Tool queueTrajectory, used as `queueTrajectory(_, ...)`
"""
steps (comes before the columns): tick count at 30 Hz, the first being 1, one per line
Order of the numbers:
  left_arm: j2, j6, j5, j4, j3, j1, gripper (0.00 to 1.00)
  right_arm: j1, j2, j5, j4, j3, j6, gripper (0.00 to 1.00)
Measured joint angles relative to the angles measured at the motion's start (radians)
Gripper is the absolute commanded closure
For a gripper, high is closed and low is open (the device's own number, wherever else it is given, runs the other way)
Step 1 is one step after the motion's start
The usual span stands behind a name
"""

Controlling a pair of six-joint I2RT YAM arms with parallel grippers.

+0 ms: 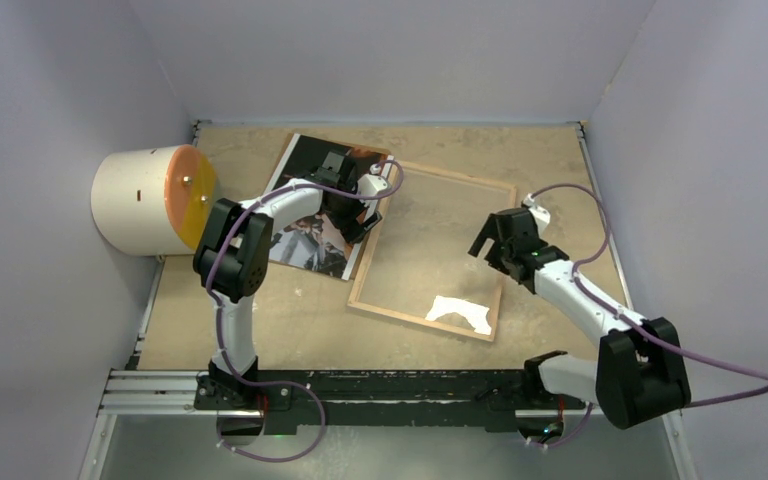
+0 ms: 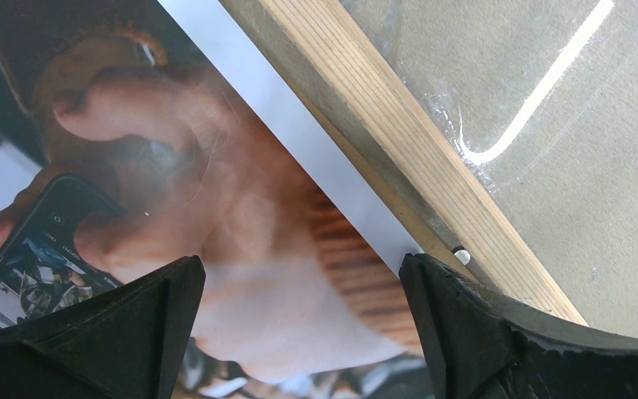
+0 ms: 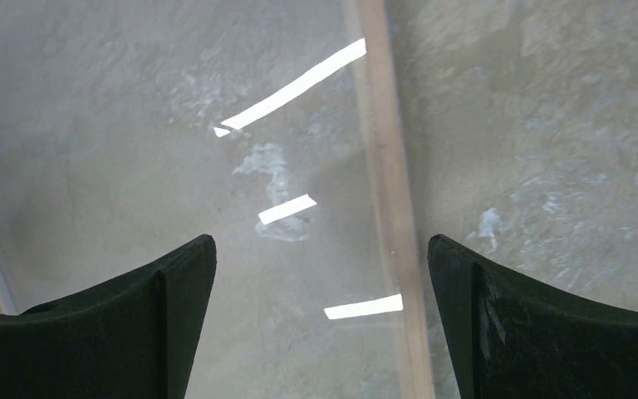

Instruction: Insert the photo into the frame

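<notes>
Top view. The photo (image 1: 305, 240) lies picture side up on the desk (image 1: 260, 320), left of centre, tilted. The frame (image 1: 415, 319) lies flat just to its right, wood-brown side up. The photo's right edge runs along the frame's left rail, and the upper corners meet. The left hand (image 1: 358, 228) hangs over the photo's right edge with its jaws spread, holding nothing. The right hand (image 1: 490, 252) is over the frame's right side, also spread wide and empty. A white cylinder (image 1: 150, 200) with an orange face sits at the desk's left edge.

Left wrist. Both fingers are wide apart above the photo (image 2: 174, 208), which shows a hand with a phone. The photo's white margin lies against the frame's wooden rail (image 2: 399, 141). Whether it overlaps the rail, cannot tell.

Right wrist. The fingers stand wide apart with nothing between them. Below is the glass pane (image 3: 174, 125), with bright strip reflections. One thin rail (image 3: 386, 166) runs down between the fingers, with bare desk (image 3: 548, 125) to its right.
</notes>
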Motion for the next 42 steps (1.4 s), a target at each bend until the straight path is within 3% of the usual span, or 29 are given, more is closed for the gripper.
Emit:
queueTrajectory(4,0.0,0.0,0.0,0.0,0.0,0.0,0.02,-0.058,-0.014,-0.033,0.005,-0.025,0.0,0.02)
queueTrajectory(22,0.0,-0.001,0.0,0.001,0.0,0.0,0.02,-0.073,0.06,-0.152,0.076,-0.089,0.011,0.07)
queueTrajectory(29,0.001,0.0,0.0,0.001,0.0,0.0,0.02,-0.076,0.047,-0.148,0.057,-0.087,0.011,0.03)
queueTrajectory(42,0.001,0.0,0.0,0.002,0.0,0.0,0.02,-0.078,-0.039,-0.18,0.015,-0.071,0.018,0.12)
